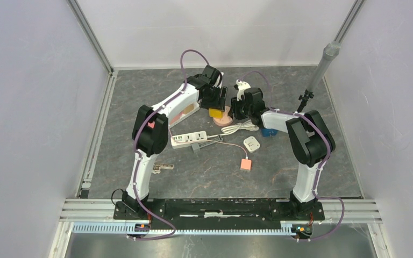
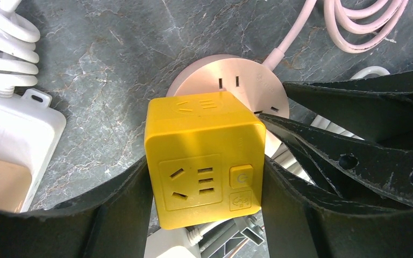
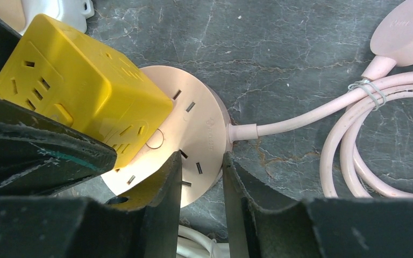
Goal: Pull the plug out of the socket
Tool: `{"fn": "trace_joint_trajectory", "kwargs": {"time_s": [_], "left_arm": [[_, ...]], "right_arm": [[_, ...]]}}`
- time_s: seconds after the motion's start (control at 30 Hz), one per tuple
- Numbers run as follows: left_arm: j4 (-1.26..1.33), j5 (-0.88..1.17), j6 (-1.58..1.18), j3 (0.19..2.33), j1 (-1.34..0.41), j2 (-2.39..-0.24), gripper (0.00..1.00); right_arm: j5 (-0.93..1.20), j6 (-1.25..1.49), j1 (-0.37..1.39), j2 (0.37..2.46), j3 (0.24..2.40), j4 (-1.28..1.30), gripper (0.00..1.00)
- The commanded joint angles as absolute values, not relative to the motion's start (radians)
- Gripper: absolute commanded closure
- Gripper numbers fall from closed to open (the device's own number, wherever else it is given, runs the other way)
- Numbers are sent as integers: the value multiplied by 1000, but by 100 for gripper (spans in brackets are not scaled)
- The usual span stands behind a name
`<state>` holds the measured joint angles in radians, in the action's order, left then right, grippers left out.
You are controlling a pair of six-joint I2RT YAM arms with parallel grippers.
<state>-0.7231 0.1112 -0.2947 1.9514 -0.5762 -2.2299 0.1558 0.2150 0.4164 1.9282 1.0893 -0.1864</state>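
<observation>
The grey marbled table (image 1: 279, 172) is enclosed by pale walls (image 1: 32, 107). Toward its far middle, the yellow cube plug (image 2: 204, 156) is clamped by the left gripper (image 1: 214, 102) and is seen resting atop the round pink socket (image 3: 193, 107). The socket's rim is pinched by the right gripper (image 3: 200, 161).

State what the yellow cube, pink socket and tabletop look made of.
Yellow cube: likely moulded plastic, smooth, soft sheen. Pink socket: probably matte plastic, even colour. Tabletop: stone-look grey surface with pale veins; real stone or print, unclear.
</observation>
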Motion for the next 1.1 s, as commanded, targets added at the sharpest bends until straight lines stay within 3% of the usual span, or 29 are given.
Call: {"fn": "trace_joint_trajectory", "kwargs": {"time_s": [0.0,0.33,0.67,0.93,1.07], "left_arm": [[-631,310,-270,1984,-609,-2118,88],[-422,567,-525,1897,-496,-2045,88],[-526,433,-408,1870,-498,-1995,89],[-622,530,-274,1745,-494,-1893,88],[-635,602,-216,1647,-491,-1828,87]], "right_arm": [[128,176,437,2051,1041,40,64],[105,166,437,2058,1043,64,63],[115,185,433,2052,1090,84,61],[151,201,392,2059,1264,99,55],[177,198,366,2017,1343,81,45]]}}
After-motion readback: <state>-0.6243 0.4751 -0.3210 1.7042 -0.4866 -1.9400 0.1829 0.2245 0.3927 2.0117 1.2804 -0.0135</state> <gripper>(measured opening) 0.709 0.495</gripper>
